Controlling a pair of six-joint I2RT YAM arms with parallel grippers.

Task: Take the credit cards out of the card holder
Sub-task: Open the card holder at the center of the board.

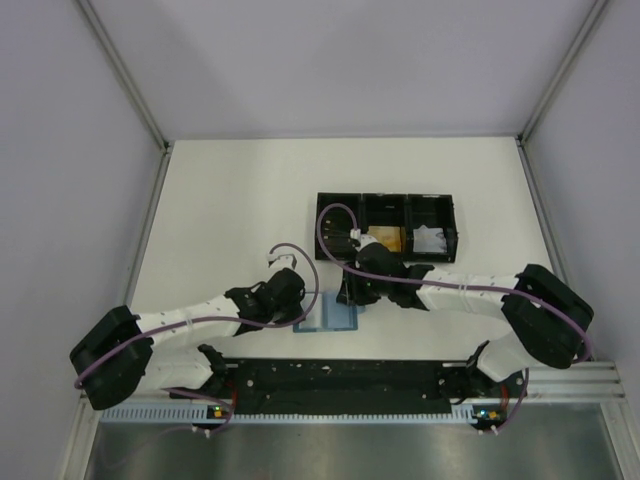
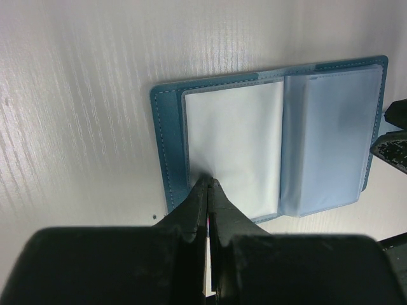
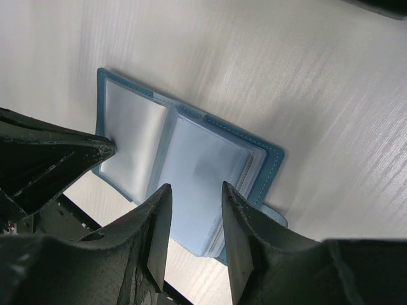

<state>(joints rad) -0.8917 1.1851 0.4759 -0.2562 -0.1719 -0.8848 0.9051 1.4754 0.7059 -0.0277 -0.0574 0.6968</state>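
Note:
The teal-blue card holder (image 1: 328, 316) lies open on the white table, its pale slotted leaves facing up (image 2: 286, 140) (image 3: 191, 165). My left gripper (image 2: 208, 184) is shut, and its tips press down on the near edge of the holder's left leaf. My right gripper (image 3: 194, 194) hovers open just over the right leaf, with nothing between its fingers. An orange-gold crumpled thing (image 1: 386, 240) lies in the middle compartment of the black tray. The sleeves that face up look blank.
The long black three-compartment tray (image 1: 330, 215) stands just behind the holder, and a white wad of paper (image 1: 432, 240) sits in its right compartment. Both arms meet over the holder (image 1: 345, 290). The grey enclosure walls rise at the left, right and back.

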